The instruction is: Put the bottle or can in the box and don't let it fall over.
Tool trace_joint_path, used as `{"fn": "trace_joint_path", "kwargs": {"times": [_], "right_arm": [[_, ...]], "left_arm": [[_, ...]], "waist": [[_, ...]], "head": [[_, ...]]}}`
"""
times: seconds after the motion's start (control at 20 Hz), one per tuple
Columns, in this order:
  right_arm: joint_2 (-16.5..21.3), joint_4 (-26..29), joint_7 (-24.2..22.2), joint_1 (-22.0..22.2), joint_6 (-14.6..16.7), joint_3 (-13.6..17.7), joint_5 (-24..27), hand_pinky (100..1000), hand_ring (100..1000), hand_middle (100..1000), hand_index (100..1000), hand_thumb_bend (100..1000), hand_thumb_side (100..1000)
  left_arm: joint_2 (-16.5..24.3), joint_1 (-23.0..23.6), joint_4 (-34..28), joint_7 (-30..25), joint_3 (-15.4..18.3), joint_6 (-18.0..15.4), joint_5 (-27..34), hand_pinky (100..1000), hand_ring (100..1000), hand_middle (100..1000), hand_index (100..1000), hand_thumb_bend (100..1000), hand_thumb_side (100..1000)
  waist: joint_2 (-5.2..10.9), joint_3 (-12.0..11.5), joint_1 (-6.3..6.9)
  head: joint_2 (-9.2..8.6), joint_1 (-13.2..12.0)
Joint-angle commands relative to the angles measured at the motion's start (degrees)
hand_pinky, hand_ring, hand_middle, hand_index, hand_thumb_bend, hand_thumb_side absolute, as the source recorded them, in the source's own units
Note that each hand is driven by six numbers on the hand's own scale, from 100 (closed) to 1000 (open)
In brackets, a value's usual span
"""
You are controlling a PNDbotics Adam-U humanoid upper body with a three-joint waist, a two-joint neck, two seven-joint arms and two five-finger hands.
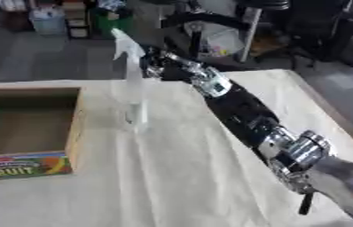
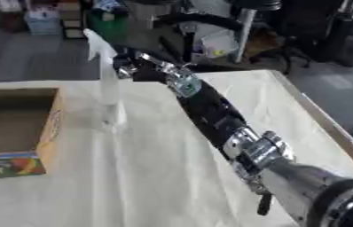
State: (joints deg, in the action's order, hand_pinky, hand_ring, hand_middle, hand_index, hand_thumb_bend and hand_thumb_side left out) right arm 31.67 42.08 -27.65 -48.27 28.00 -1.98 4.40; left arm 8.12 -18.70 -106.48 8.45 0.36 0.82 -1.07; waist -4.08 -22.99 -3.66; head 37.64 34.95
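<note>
Near arm: black-and-silver right forearm [image 1: 249,119] comes in from 5 o'clock and runs diagonally across the table toward 11 o'clock.

Table: pale cloth-covered tabletop [image 1: 172,177], creased, nothing else on it near me.

Box: open cardboard box with a coloured fruit label [image 1: 24,128] at 9 o'clock, empty inside as far as I can see, mouth facing up.

Bottle: tall clear plastic spray bottle with a white trigger head [image 1: 133,88] at about 12 o'clock, upright, base on the cloth just right of the box, not in it yet.

Right hand [image 1: 160,66]: up against the bottle's upper part, near the neck. Fingers are open, so it hasn't got hold, but the blur hides them, so can't tell if it touches.

Left hand: not visible anywhere.

Stage, my guess: bottle reached but not gripped; lift and carry to the box not yet done.

Risk 1: contact is high on a tall, narrow, light bottle, so a sideways nudge w/o a proper hold could tip it over.

Risk 2: box wall sits between bottle and box floor; too low a carry could clip the base on the rim.

Risk 3: letting go before the base is flat inside, and it may topple.
</note>
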Motion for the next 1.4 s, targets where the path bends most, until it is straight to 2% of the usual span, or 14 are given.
{"fn": "trace_joint_path", "kwargs": {"times": [0.05, 0.7, 0.75, 0.8, 1.4], "right_arm": [[2.1, 1.9, 0.14, -0.63, 0.22, -0.16, 0.48, 1000, 1000, 1000, 1000, 100, 449], [1.9, 3.75, -0.09, 0.04, -0.85, -1.03, 1.73, 1000, 1000, 1000, 1000, 100, 447], [1.84, 3.73, -0.03, 0.19, -0.94, -1.06, 1.61, 1000, 1000, 1000, 1000, 100, 400], [1.78, 3.67, 0.04, 0.33, -1.02, -1.08, 1.44, 1000, 1000, 1000, 1000, 100, 445], [2.25, 3.22, 2.34, 0.18, -1.87, -0.7, -0.86, 1000, 1000, 1000, 1000, 100, 458]], "left_arm": [[0.79, -0.64, -1.61, 0.68, 0.85, -0.08, -0.29, 740, 737, 601, 799, 519, 574], [0.88, -0.69, -2.46, 2.03, 2.29, -0.22, -1.48, 720, 716, 595, 798, 519, 577], [0.81, -0.83, -2.66, 2.23, 2.52, -0.28, -1.74, 718, 716, 595, 799, 518, 577], [0.76, -0.92, -2.87, 2.44, 2.72, -0.32, -1.96, 717, 716, 595, 798, 517, 576], [0.27, -1.81, -4.5, 4.22, 2.98, -0.31, -2.34, 744, 730, 595, 797, 516, 572]], "waist": [[1.47, 0.11, 0.2], [2.9, 0.4, 0.01], [2.88, 0.29, -0.01], [2.85, 0.19, -0.04], [1.69, -1.2, -0.65]], "head": [[0.08, 0.08], [1.03, -0.15], [0.92, -0.08], [0.84, -0.02], [-0.05, 0.78]]}}
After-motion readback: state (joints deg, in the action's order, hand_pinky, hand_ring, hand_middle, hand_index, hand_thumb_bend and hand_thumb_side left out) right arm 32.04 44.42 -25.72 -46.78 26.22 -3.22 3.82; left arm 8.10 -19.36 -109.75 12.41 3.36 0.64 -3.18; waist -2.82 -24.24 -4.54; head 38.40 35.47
